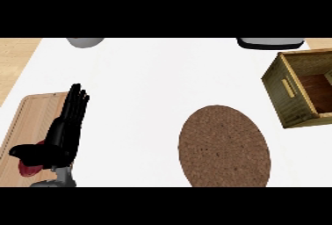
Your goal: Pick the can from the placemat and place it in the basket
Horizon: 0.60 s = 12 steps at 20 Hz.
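Observation:
A brown woven oval placemat (224, 147) lies on the white counter (162, 79), right of centre, and nothing stands on it. No can shows anywhere in the view. The wooden basket (288, 94) sits at the right edge, partly cut off, with its brown inside showing at the edge. My left hand (65, 132) rests at the left over a wooden cutting board, fingers straight and pointing away, thumb out to the left, holding nothing. My right hand is out of view.
The wooden cutting board (32, 114) lies along the left edge. A dark red thing (29, 168) on it peeks out from under my left hand. A grey rounded object (84, 41) and a dark-rimmed grey object (269, 42) sit at the far edge.

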Tool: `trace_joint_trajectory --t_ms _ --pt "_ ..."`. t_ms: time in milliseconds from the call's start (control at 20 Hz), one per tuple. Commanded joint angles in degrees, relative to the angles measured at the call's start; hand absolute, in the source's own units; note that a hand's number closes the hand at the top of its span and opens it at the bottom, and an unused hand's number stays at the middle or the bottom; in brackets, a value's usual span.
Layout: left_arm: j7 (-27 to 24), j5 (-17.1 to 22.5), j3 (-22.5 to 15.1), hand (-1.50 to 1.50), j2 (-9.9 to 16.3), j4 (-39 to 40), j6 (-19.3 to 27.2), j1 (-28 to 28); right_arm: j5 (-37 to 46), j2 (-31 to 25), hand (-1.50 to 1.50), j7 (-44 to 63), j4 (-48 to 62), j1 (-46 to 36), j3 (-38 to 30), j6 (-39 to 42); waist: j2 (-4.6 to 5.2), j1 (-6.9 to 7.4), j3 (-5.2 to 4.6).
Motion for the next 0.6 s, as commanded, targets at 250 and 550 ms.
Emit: trace_joint_trajectory --t_ms 250,550 --pt "3.54 -2.79 -3.31 0.0 -2.88 -4.06 2.7 1.54 5.49 2.5 1.5 -8.02 16.58 -7.86 3.39 -4.78 0.0 0.33 0.01" --pt "0.49 -0.28 0.42 0.0 -0.67 0.73 -0.54 -0.21 5.36 0.54 1.5 -12.88 26.6 -11.17 1.05 -4.76 -0.01 0.04 -0.01"
